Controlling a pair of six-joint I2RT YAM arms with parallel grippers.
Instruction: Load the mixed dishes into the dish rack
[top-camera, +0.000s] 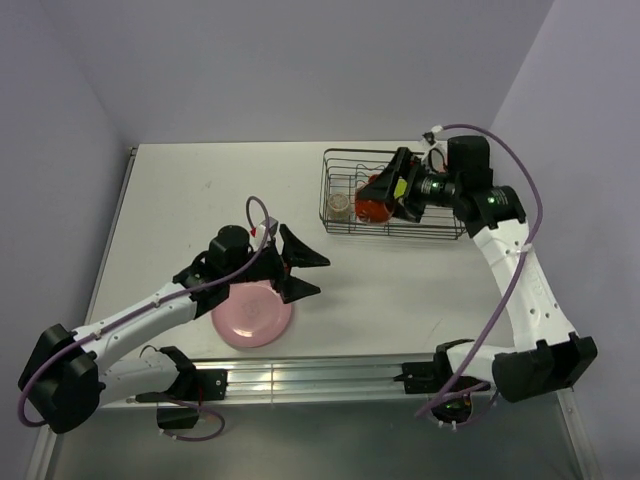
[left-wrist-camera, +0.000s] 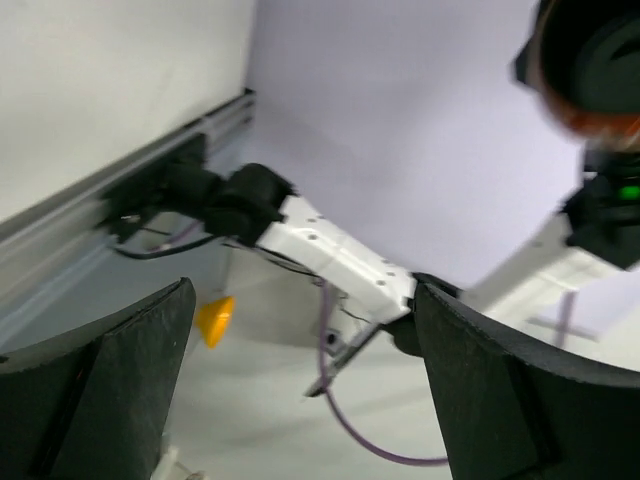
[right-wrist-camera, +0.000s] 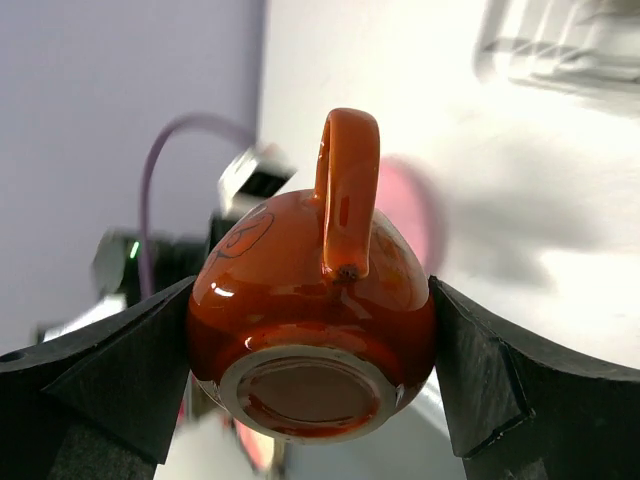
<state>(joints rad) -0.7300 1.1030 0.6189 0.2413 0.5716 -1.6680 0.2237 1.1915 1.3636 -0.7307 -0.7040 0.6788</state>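
Note:
The pink plate (top-camera: 250, 312) lies flat on the table near the front edge. Just past its right rim my left gripper (top-camera: 305, 273) hovers open, and in the left wrist view the space between its fingers (left-wrist-camera: 305, 380) holds nothing. At the back right stands the black wire dish rack (top-camera: 335, 226) with the speckled beige cup (top-camera: 341, 205) inside. My right gripper (top-camera: 385, 200) is over the rack, shut on the orange mug (top-camera: 372, 207). In the right wrist view the mug (right-wrist-camera: 315, 320) sits between both pads, base toward the camera and handle pointing up. The bowl and tumbler are out of view.
An aluminium rail (top-camera: 300, 378) runs along the table's near edge between the two arm bases. Lilac walls close in the back and both sides. The right arm's white links (top-camera: 520, 280) rise along the table's right side.

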